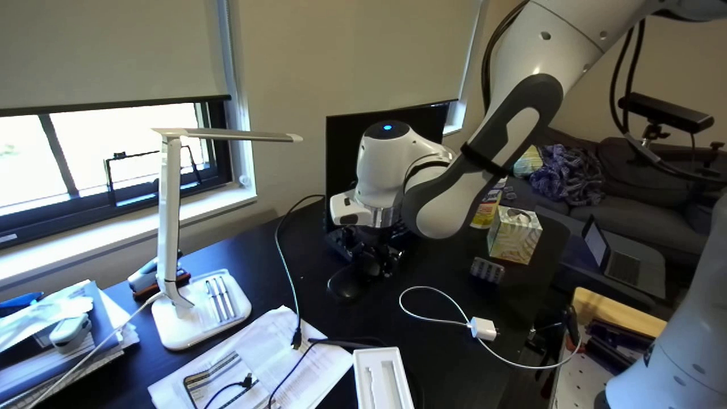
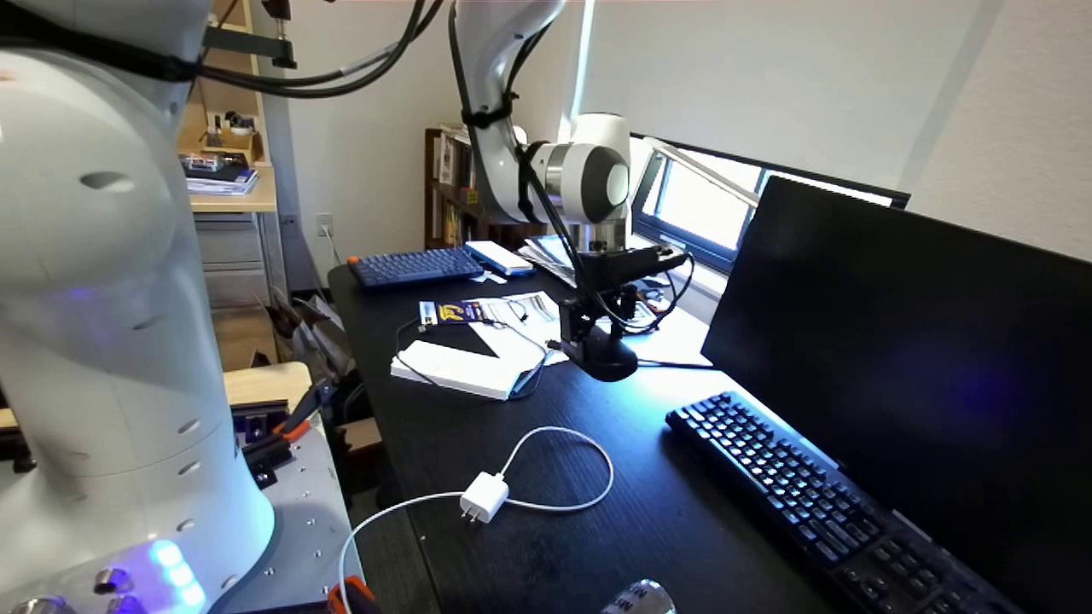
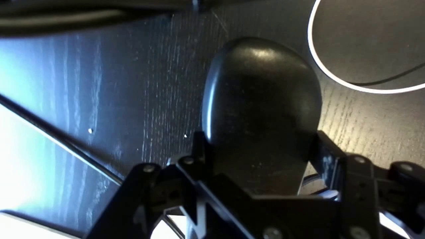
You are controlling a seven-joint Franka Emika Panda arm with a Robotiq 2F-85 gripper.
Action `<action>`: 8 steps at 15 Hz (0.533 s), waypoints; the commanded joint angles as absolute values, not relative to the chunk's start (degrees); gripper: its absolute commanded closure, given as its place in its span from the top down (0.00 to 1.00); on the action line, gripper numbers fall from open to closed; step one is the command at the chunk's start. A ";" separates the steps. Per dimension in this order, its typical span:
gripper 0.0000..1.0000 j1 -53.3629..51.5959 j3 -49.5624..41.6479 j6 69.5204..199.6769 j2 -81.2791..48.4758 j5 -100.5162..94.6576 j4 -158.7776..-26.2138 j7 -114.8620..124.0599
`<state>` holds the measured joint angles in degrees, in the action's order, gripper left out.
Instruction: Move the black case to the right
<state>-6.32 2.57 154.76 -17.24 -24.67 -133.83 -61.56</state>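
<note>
The black case (image 3: 262,86) is smooth with a rounded end. It fills the middle of the wrist view. My gripper (image 3: 260,142) has one finger against each long side of it and is shut on it. The near end of the case is hidden by the gripper. In both exterior views the case (image 1: 346,283) hangs out from under the dark gripper (image 1: 375,262); it also shows in an exterior view (image 2: 609,362) below the gripper (image 2: 589,324). Whether the case touches the table or is just above it I cannot tell.
A white charger (image 1: 483,328) with a looped cable lies on the black table. The keyboard (image 2: 793,486) stands before the monitor (image 2: 896,375). A white box (image 2: 456,368), papers (image 1: 238,369), a desk lamp (image 1: 168,216) and a tissue box (image 1: 514,236) also stand or lie there.
</note>
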 commanded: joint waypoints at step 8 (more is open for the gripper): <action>0.53 -2.79 -14.08 183.36 -0.45 -37.31 -159.61 -45.82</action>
<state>-3.84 -9.64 177.77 -7.03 -33.80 -152.89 -48.94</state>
